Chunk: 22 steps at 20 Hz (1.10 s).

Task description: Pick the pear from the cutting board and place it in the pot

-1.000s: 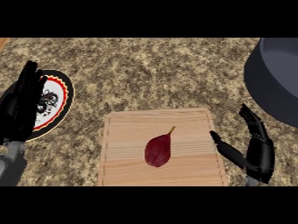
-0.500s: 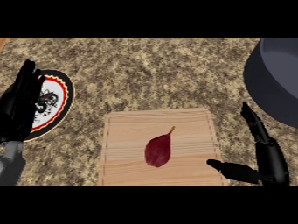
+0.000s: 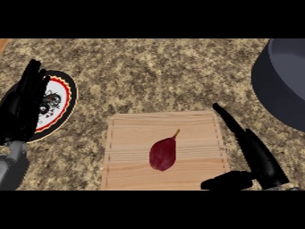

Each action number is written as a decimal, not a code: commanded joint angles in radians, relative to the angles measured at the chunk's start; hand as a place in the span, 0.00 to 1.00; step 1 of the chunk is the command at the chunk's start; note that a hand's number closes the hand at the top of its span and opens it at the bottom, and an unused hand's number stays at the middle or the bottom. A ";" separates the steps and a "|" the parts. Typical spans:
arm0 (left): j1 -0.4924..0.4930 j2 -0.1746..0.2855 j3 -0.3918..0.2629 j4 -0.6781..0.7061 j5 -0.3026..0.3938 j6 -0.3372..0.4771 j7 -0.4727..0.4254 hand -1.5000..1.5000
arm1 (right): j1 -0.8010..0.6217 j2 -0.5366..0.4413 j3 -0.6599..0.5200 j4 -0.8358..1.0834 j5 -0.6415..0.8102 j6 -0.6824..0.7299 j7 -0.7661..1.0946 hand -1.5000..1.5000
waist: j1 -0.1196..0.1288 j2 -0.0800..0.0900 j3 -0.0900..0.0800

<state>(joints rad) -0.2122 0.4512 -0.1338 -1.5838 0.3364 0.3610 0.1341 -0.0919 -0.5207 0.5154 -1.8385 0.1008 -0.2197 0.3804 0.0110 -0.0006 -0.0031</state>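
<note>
Pear (image 3: 163, 153) lies dark red near the middle of the board (image 3: 128, 134), stem toward one o'clock; the board sits at six o'clock on the speckled tabletop (image 3: 154, 76); the dark grey pot (image 3: 293, 85) stands at two o'clock, cut by the view's right edge, well apart from the pear; the right robot hand (image 3: 254, 152) is over the board's right edge, at four o'clock of the pear and apart from it, released, fingers straight toward eleven o'clock, thumb out over the board's lower right corner; the left robot hand (image 3: 23, 107) rests at nine o'clock, released, fingers up, over a plate (image 3: 59, 105) with a red and black rim.
</note>
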 commanded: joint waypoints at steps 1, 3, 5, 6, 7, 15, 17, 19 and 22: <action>-0.033 -0.023 0.010 0.020 -0.012 0.008 0.016 0.50 | -0.088 0.022 0.064 -0.079 0.027 0.081 0.262 0.00 | -0.009 0.000 0.002; -0.031 -0.034 -0.004 -0.026 -0.048 0.034 0.050 0.50 | -0.130 0.093 0.081 -0.072 0.059 0.085 0.332 0.00 | -0.008 -0.001 0.003; 0.069 -0.032 0.008 -0.070 -0.055 0.006 0.001 0.50 | -0.205 0.171 0.066 0.032 0.063 0.106 0.340 0.00 | 0.001 0.000 0.003; -0.014 -0.072 0.006 -0.009 -0.081 0.023 0.030 0.50 | -0.135 0.179 0.082 -0.011 0.099 0.105 0.330 0.00 | -0.011 0.000 0.003; -0.011 -0.059 0.057 0.041 -0.052 -0.045 0.003 0.50 | -0.166 0.203 0.038 0.032 0.100 0.131 0.316 0.00 | -0.010 0.001 0.003; -0.012 -0.059 0.086 -0.062 -0.090 -0.043 0.110 0.50 | -0.108 0.273 0.077 0.133 0.226 0.150 0.319 0.00 | -0.010 0.000 0.003; 0.092 -0.092 0.107 -0.034 -0.079 -0.103 -0.025 0.50 | -0.129 0.336 0.097 0.094 0.281 0.143 0.433 0.00 | -0.008 0.000 0.003; -0.029 -0.108 0.078 -0.019 -0.138 -0.045 0.066 0.50 | -0.157 0.307 0.005 0.200 0.223 0.201 0.327 0.00 | -0.010 0.001 0.003; 0.021 -0.124 0.120 -0.016 -0.133 -0.106 0.024 0.50 | -0.155 0.401 0.048 0.128 0.301 0.218 0.429 0.00 | -0.010 0.000 0.003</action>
<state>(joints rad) -0.1898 0.3507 -0.0392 -1.6080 0.2211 0.2787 0.1707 -0.2180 -0.1890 0.5738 -1.7062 0.3647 -0.0441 0.7465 0.0009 -0.0001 0.0001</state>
